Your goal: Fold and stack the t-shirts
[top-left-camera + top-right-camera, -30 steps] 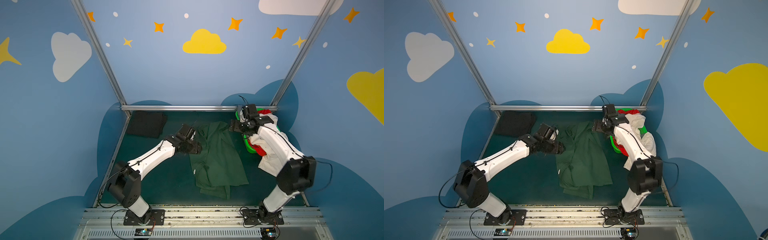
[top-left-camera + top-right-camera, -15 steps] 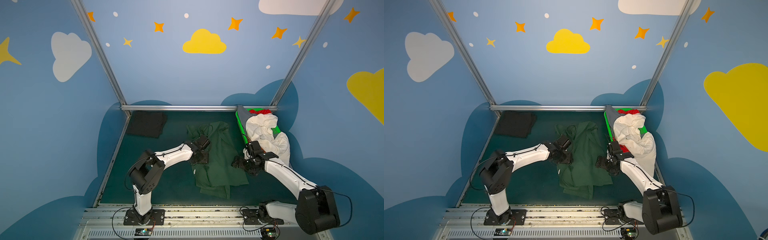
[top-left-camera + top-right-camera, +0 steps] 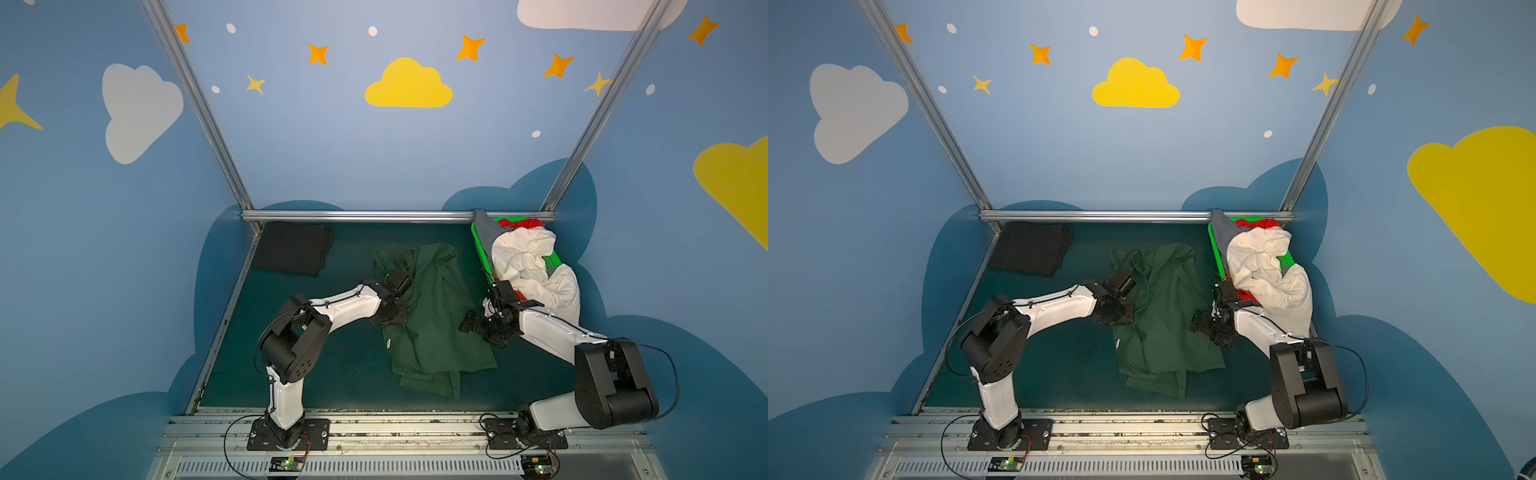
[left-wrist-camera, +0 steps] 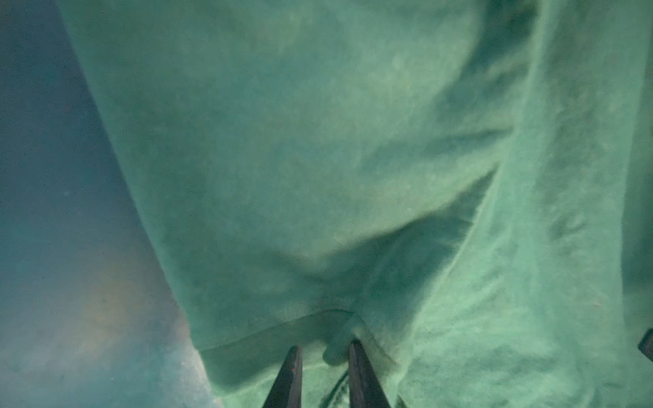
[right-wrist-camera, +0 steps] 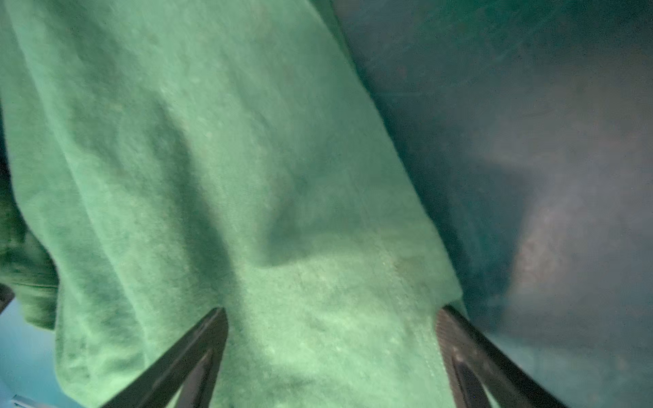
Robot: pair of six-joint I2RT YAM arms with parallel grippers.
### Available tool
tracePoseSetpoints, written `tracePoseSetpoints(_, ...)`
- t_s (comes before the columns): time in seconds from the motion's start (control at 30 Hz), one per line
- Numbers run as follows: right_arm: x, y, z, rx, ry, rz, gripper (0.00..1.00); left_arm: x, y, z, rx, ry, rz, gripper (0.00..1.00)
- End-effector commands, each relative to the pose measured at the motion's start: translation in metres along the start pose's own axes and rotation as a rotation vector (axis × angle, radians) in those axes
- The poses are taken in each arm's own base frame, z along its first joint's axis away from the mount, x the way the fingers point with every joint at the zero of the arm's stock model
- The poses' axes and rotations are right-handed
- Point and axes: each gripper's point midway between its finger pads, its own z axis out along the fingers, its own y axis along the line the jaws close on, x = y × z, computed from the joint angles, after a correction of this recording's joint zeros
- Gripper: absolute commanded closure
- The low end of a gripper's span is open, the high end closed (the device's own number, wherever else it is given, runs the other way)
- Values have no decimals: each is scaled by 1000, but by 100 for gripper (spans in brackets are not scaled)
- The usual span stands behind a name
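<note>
Position check, dark green t-shirt (image 3: 436, 316): it lies crumpled and partly doubled over in the middle of the surface (image 3: 324, 365). Its long axis runs from the far rail toward the arm bases.

Left gripper (image 4: 325, 353) sits at the shirt's left long edge, about halfway along. In the left wrist view its fingers (image 4: 291, 378) are nearly together, with a small ridge of the hem bunched between them. Read as a pinch on the cloth.

Right gripper (image 5: 332, 314) sits at the opposite long edge, roughly level with the left one. Its jaws stand wide apart over the hem, one tip on the cloth and one right at its border. Nothing is held.

Key relation: the shirt lies between the two grippers, so each arm is nearest its own long edge. The grip line joining them crosses the long axis.

Judgement: the right side has yet to close. Once it does, a paired lift could spread the shirt or carry it over for a fold. The left pinch looks shallow and could slip.

Other stock:
- The black t-shirt (image 3: 293, 248) lies folded at the far left corner.
- The cream-white t-shirt (image 3: 528, 257) is heaped over the basket (image 3: 482, 253) at far right.
- Red and grey cloth shows beneath the cream-white t-shirt.
</note>
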Motion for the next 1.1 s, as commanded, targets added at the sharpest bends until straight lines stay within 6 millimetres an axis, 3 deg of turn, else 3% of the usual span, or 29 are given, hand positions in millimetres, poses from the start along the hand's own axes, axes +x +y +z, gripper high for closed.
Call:
tracePoseSetpoints(0.0,10,-4,16,-8,52,19,6,2,-3,-5,23,-6,-1,78)
tracePoseSetpoints(0.1,11,-4,17,-10,55,21,6,2,-11,-12,84,-23,-20,74)
tracePoseSetpoints(0.2,11,-3,16,-17,47,26,6,2,-24,-13,158,-25,-22,62)
tracePoseSetpoints(0.4,11,-1,16,-37,40,29,6,6,-45,2,218,32,-8,56)
tracePoseSetpoints(0.5,13,0,17,-45,46,35,6,8,-54,9,226,53,11,58)
tracePoseSetpoints(0.6,13,-1,19,-50,45,42,6,10,-57,15,202,78,29,76)
tracePoseSetpoints(0.67,11,-1,19,-51,38,51,6,9,-53,16,174,84,29,95)
tracePoseSetpoints(0.8,10,-2,20,-55,43,62,6,0,-30,5,84,42,20,96)
tracePoseSetpoints(1.07,8,-3,22,-58,40,73,6,-24,24,-37,31,-72,-55,96)
